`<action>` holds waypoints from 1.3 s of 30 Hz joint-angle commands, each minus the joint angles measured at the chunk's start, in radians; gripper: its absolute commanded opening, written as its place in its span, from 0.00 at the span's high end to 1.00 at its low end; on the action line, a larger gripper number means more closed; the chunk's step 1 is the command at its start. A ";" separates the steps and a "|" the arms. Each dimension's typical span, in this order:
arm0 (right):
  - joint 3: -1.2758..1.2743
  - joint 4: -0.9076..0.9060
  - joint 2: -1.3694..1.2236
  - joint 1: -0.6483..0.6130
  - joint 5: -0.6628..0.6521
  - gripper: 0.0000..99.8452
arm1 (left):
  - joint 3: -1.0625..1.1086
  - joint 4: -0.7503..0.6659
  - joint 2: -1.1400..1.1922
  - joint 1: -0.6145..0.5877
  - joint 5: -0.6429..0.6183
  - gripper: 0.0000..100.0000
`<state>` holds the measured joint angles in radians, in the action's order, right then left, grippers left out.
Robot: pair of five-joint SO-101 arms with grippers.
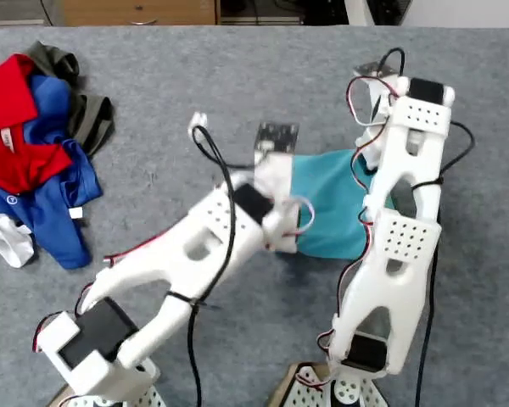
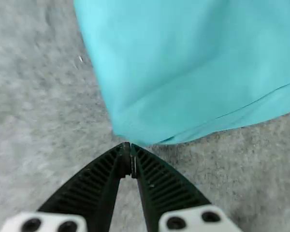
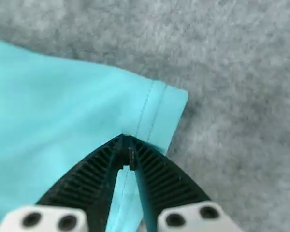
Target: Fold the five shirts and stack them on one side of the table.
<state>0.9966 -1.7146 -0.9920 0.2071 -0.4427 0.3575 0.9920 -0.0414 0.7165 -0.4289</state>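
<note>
1. Table [image 1: 237, 85]: grey, felt-like covering. Cut off at the left, right and near edges of the high view.
2. Room strip beyond the far edge: a wooden drawer front [image 1: 136, 12] and dark shapes too cropped to identify.
3. Left arm [image 1: 178, 254]: white, running from the near left corner towards the table's centre. Its wrist covers the near left part of the teal shirt. A black cable [image 1: 225, 182] loops over it.
4. Right arm [image 1: 399, 246]: white, rising from the near edge and hiding the shirt's right side.
5. Pile of shirts [image 1: 34, 161]: at the far left, unfolded, well apart from both arms. A red shirt [image 1: 13, 127] lies on top of a blue shirt [image 1: 59, 203]. An olive one [image 1: 85, 114] sits behind and a white one [image 1: 8, 237] pokes out at the near side. How many garments lie underneath cannot be made out.
6. Teal shirt [image 1: 327, 203] [image 2: 193, 63] [image 3: 63, 106]: lying flat right of centre, between the arms. Its outline is largely hidden in the high view.
7. Left gripper [image 2: 129, 162]: black ribbed fingers closed, tips meeting right at the shirt's folded corner. Whether cloth is caught cannot be told.
8. Right gripper [image 3: 129, 157]: fingers closed, tips over the stitched sleeve hem [image 3: 157, 111]. Grip on the cloth is unclear.
</note>
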 commanded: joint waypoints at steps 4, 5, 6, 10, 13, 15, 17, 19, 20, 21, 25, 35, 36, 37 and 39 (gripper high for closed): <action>0.082 0.028 -0.025 0.038 -0.032 1.00 | 0.172 -0.183 -0.051 0.014 -0.015 0.98; 0.088 0.025 -0.030 0.038 -0.049 1.00 | 0.201 -0.203 -0.051 0.014 -0.015 0.98; 0.091 0.025 -0.031 0.038 -0.055 1.00 | 0.229 -0.221 -0.051 0.014 -0.014 0.98; 0.097 0.012 -0.031 0.039 -0.058 1.00 | 0.281 -0.239 -0.062 0.008 -0.012 0.98; 0.097 -0.017 -0.028 0.033 -0.060 1.00 | 0.227 -0.158 -0.090 0.003 -0.009 0.98; 0.099 -0.029 -0.025 0.031 -0.060 1.00 | 0.149 -0.084 -0.134 -0.025 0.006 0.98; 0.104 -0.034 -0.025 0.031 -0.060 1.00 | 0.063 -0.043 -0.180 -0.057 0.011 0.98; 0.114 -0.046 -0.027 0.035 -0.060 1.00 | -0.011 -0.028 -0.208 -0.081 0.011 0.98; 0.116 -0.048 -0.028 0.035 -0.060 1.00 | -0.038 -0.032 -0.211 -0.083 0.011 0.98; 0.117 -0.048 -0.027 0.036 -0.060 1.00 | -0.055 -0.051 -0.205 -0.084 0.011 0.98; 0.120 -0.052 -0.027 0.033 -0.058 1.00 | -0.069 -0.124 -0.127 -0.077 0.008 0.98; 0.111 0.026 -0.033 0.041 -0.054 1.00 | -0.031 -0.115 0.251 0.101 -0.031 0.98; 0.113 0.028 -0.033 0.045 -0.054 1.00 | -0.029 -0.115 0.280 0.109 -0.031 0.98; 0.119 0.028 -0.033 0.048 -0.054 1.00 | -0.029 -0.114 0.297 0.112 -0.031 0.98; 0.120 0.035 -0.033 0.056 -0.054 1.00 | -0.029 -0.107 0.288 0.106 -0.029 0.98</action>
<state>1.0411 -1.7054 -1.0288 0.2256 -0.4933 0.3360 0.8661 0.2424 0.8132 -0.4488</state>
